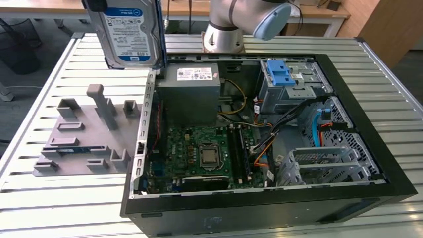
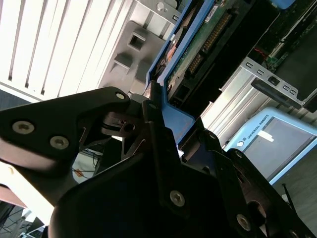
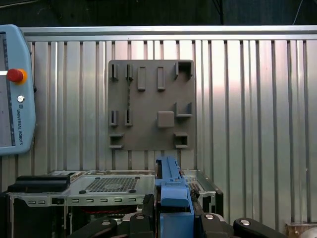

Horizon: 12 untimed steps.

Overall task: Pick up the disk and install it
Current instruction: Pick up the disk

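Disk (image 1: 129,32) up off the bench (image 1: 66,208), gripped in the jaws

Exterior view: it hangs on end, long axis upright, label to the camera, over the far corner of the computer case (image 1: 264,213); the drive cage (image 1: 300,87) (blue latch (image 1: 281,74) on top) sits well apart toward the exterior view's right; second wrist view: jaws closed on its blue bracket (image 2: 173,111), circuit-board side showing; first wrist view: bracket edge-on, grey fixture plate (image 3: 148,104) on the bench beyond.
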Tool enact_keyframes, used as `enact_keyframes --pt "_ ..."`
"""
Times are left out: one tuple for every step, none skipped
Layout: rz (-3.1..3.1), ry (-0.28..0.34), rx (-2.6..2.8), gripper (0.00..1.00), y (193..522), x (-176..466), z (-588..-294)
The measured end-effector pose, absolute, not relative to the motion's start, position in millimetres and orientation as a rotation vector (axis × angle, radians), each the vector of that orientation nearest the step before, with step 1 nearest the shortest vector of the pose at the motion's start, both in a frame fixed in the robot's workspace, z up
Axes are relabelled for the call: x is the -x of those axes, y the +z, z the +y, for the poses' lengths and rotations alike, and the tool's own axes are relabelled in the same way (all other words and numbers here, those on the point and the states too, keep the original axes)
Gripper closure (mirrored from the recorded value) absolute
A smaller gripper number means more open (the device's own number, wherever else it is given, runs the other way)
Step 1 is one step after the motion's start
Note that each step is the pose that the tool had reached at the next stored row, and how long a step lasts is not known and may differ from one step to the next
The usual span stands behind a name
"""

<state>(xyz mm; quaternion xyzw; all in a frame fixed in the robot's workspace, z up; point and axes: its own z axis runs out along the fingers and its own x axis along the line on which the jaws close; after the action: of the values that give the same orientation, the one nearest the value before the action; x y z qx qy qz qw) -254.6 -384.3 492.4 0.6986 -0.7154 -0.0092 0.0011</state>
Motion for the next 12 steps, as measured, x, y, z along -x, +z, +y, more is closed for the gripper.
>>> enact_keyframes --pt "-2.246 -0.029 -2.193 0.64 492.5 252.9 -384.3" --pt "-2.246 -0.029 -2.193 0.64 492.4 251.2 -384.4" --pt "-2.246 -0.029 -2.193 0.64 492.5 249.6 -384.3" --pt "-2.246 -0.029 -2.193 0.64 492.4 248.2 -384.4" --pt "-2.246 -0.029 -2.193 0.64 492.4 246.9 -384.4" --pt "-2.246 -0.029 -2.193 0.64 492.4 245.8 -384.4" --pt "-2.246 -0.029 -2.193 0.64 492.4 244.6 -384.4" --pt "-2.246 -0.029 -2.193 0.64 492.4 243.4 -384.3" --pt "-2.246 -0.029 -2.193 0.64 492.4 242.2 -384.4" --pt "-2.246 -0.029 -2.193 0.64 492.4 241.1 -384.4" --pt "-2.246 -0.029 -2.193 0.64 492.4 239.9 -384.4" --pt "-2.246 -0.029 -2.193 0.64 492.4 238.7 -384.4"
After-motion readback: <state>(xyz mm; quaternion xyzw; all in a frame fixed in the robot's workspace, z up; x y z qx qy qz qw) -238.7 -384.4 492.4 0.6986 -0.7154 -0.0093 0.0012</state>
